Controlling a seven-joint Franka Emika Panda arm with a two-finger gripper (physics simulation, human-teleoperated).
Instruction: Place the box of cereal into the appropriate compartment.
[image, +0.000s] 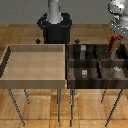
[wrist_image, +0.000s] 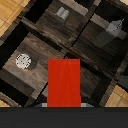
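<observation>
The box of cereal (image: 113, 42) shows red with a tan side and hangs above the bin's far cell at the exterior view's right. My gripper (image: 115, 36) is shut on it from above. In the wrist view the red box of cereal (wrist_image: 64, 82) fills the middle and hides the fingertips. The compartment (image: 91, 54) is the far cell toward the exterior view's right, and a tall pale grey block (image: 82, 49) stands in it. The wrist view shows that compartment (wrist_image: 100, 22) behind the box, with the block inside it hidden.
The dark four-cell bin (image: 98, 61) stands on thin legs, beside a large light wooden tray (image: 35, 62). A small grey cube (image: 85, 71) sits in one near cell and a round pale object (wrist_image: 22, 61) in another. The robot's base (image: 55, 27) rises behind.
</observation>
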